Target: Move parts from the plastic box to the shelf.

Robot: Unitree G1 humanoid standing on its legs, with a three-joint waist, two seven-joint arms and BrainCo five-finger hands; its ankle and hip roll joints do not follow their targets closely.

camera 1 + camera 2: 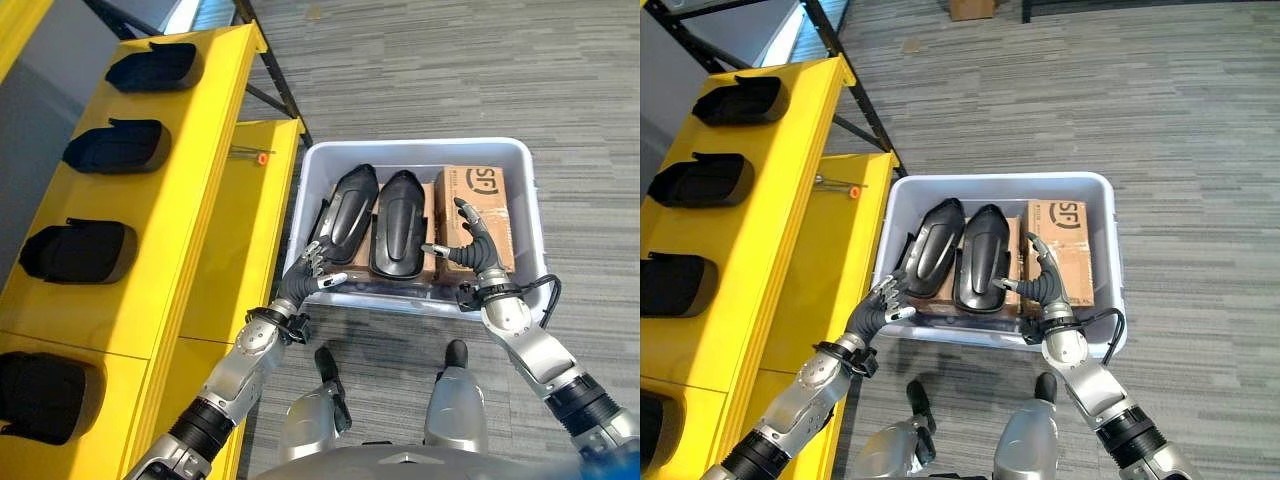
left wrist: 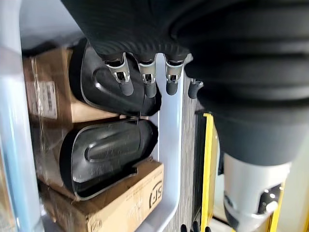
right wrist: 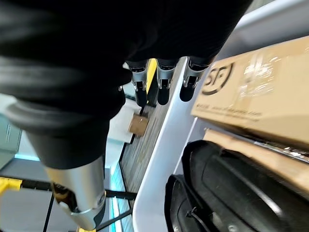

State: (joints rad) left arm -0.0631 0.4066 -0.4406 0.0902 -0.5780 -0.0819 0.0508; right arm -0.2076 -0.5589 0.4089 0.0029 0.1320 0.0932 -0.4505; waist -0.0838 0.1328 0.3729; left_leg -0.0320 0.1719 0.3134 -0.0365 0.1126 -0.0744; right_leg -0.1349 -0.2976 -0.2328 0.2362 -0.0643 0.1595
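Bright, even overhead light; soft shadows on grey striped carpet. Mild glare on glossy black moulded plastic parts and yellow metal shelf. Close dark ribbed wrist covers blurred.

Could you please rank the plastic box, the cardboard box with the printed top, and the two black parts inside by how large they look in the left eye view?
1. Plastic box
2. Cardboard box
3. Two black parts: alike, unranked.
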